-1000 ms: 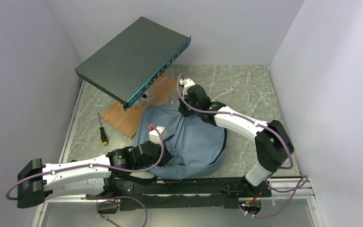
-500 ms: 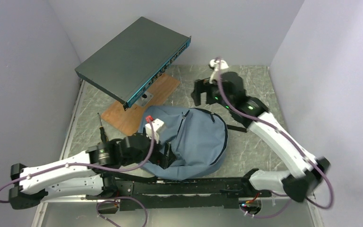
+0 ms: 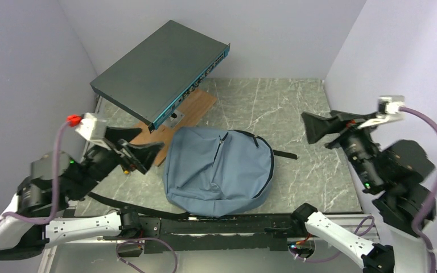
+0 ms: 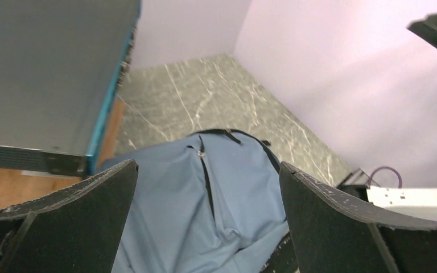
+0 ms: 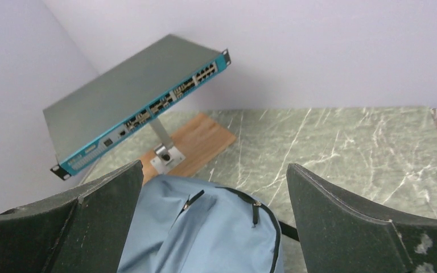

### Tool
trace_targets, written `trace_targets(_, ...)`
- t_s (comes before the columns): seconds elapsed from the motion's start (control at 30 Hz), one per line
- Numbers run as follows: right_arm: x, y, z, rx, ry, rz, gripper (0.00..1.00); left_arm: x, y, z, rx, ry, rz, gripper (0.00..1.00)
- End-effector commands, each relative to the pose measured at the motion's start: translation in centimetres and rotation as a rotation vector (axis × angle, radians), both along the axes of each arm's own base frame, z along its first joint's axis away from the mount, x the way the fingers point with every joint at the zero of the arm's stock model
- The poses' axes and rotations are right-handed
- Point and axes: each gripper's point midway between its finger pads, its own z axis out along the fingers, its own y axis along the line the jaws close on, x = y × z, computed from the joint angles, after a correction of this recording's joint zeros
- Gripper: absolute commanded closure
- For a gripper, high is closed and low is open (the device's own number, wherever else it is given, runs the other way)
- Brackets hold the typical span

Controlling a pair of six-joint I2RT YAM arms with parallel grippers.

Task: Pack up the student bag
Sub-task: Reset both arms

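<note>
The student bag [image 3: 219, 170] is a blue-grey backpack lying flat in the middle of the marble table, its black zippers drawn closed. My left gripper [image 3: 139, 147] hangs raised to the left of it, open and holding nothing. At the far right my right gripper [image 3: 325, 132] is also lifted, open and empty. In the left wrist view the bag [image 4: 205, 187] shows below and between the spread fingers of the left gripper [image 4: 207, 164]. Through the right gripper [image 5: 214, 165] the right wrist view looks down on the bag's rounded top [image 5: 216, 233].
A flat dark grey metal box [image 3: 159, 71] with a teal front sits tilted on a post over a wooden board [image 3: 173, 119] at the back left. A black strap [image 3: 284, 153] trails from the bag's right side. Pale walls close in on three sides.
Both grippers were shut at the bag a second ago; they have opened, let go, and swung up and outward, the left to the left and the right to the far right. The bag has settled flat.
</note>
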Motion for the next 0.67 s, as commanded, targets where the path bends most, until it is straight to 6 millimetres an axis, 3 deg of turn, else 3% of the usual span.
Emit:
trace_targets(0.0,-0.9,-2.6,0.4,-0.001,0.016,-0.092,0.0,0.6,4.6,0.9,0.027,-0.055,0.125,0.0)
trace_targets(0.23,-1.5,-3.2,0.8,0.03,-0.011,-0.106,0.0,0.8,7.2,1.2,0.049,-0.053,0.195,0.0)
trace_targets(0.63,-1.3,-3.3,0.2,0.003,-0.018,-0.112,0.0,0.5,8.3,0.9,0.019,-0.045,0.204,0.0)
